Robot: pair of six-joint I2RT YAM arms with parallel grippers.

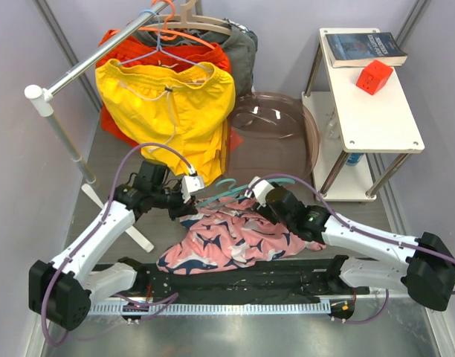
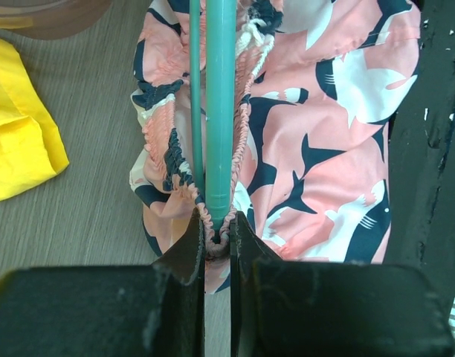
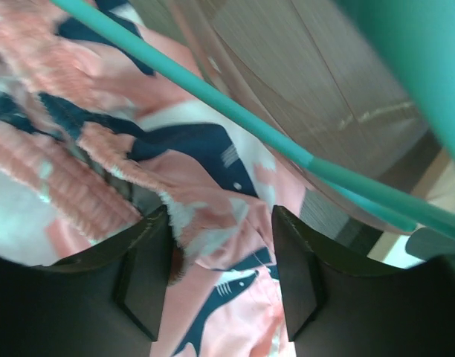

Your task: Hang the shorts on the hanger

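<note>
Currently the shorts [image 1: 227, 239] are seen lying flat between the two grippers, with the hanger [image 1: 215, 195] laid along the waistband, its long axis running left to right from one gripper to the other. The left gripper [image 2: 217, 223] is clamped on bunched waistband just by the hanger's end (shown only by the left wrist view). The right gripper [image 3: 221, 217] is set with jaws apart, waistband fabric between them unclamped, the hanger bar just beyond; this arm is judged nearer the free end.
</note>
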